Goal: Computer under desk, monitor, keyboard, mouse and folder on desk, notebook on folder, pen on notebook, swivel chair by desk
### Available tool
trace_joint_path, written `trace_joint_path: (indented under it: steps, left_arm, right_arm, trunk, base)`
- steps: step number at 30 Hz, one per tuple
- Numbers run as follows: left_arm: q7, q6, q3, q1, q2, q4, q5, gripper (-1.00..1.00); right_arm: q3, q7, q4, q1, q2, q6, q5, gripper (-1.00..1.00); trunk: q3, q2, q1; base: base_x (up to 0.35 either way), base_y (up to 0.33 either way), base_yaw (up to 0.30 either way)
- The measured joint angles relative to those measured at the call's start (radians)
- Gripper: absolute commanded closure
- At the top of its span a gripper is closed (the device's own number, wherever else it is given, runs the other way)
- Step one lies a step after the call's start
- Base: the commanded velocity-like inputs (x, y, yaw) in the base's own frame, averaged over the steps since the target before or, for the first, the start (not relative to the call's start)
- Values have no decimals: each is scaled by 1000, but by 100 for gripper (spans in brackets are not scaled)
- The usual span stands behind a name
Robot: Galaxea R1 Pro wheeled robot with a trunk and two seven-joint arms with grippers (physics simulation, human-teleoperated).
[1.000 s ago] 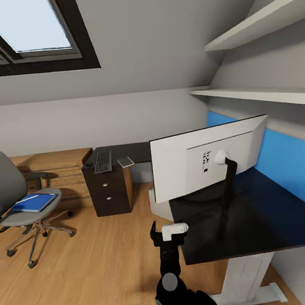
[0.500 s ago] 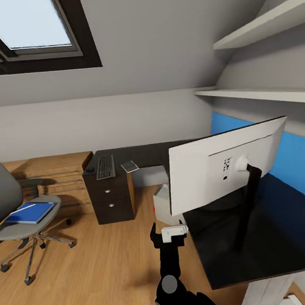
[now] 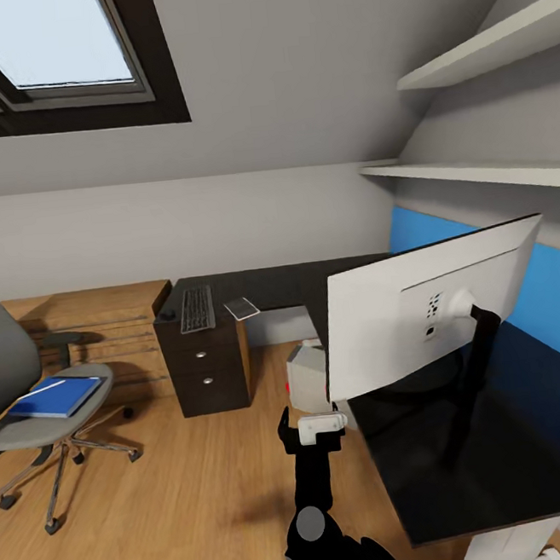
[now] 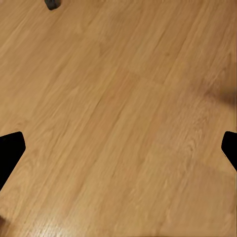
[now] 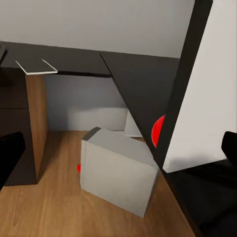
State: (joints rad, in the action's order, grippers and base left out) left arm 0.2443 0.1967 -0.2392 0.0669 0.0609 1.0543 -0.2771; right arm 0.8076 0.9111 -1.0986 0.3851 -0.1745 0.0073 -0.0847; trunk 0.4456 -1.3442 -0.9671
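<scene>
1. Your right claw (image 3: 310, 429) sits low in front of you, just beside the near edge of the long black surface (image 3: 468, 459). It holds nothing. In its wrist view the two dark tips sit far apart at the sides, so it is wide.
2. Your left claw (image 4: 118, 148) points down at the bare wooden floor (image 4: 118, 98). Its tips are far apart too, and nothing is between them.
3. The wide flat monitor with the white back (image 3: 421, 318) already stands on the surface, on its thin black stand. Its back faces you.
4. The light grey box computer with a small red light (image 3: 308, 378) sits on the floor, partly under the surface. That job looks almost done.
5. The slim dark keyboard (image 3: 196, 308) lies on the far end of the surface, above the drawers. The small grey notebook (image 3: 242, 308) lies just beside it, with a small dark lump, likely the mouse (image 3: 168, 314), on the other side.
6. The flat bright blue folder (image 3: 54, 397) rests on the seat of the grey padded swivel chair (image 3: 35, 406), well apart from the surface. A thin whitish pen (image 3: 42, 390) lies on it. I think you need to fetch that folder.
</scene>
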Motion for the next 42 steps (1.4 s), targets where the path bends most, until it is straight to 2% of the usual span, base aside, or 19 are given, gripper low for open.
trace_joint_path:
  steps: [11, 17, 23, 28, 42]
  left_arm:
    - [-1, 0, 0, 0, 0, 0, 1, -100]
    - [0, 0, 0, 0, -1, 0, 1, -100]
    - [1, 0, 2, 0, -2, -1, 1, -100]
    - [1, 0, 1, 0, -2, -1, 1, -100]
    - [1, 0, 1, 0, -2, -1, 1, -100]
  right_arm:
    - [-3, 7, -1, 0, 0, 1, 6, -100]
    - [-1, 60, -1, 0, 0, 0, 15, -100]
    - [6, 141, -2, 0, 0, -45, 80, -100]
    - [8, 238, -4, 0, 0, -68, 97, -100]
    - [6, 264, -6, 0, 0, -61, 99, -100]
  trunk:
    - [-9, 0, 0]
    - [-10, 0, 0]
    - [-10, 0, 0]
    - [-10, 0, 0]
    - [-10, 0, 0]
  base:
    - [263, 127, -166]
    - [122, 61, -35]
    - [16, 8, -4]
    - [2, 1, 0]
    - [87, 14, 0]
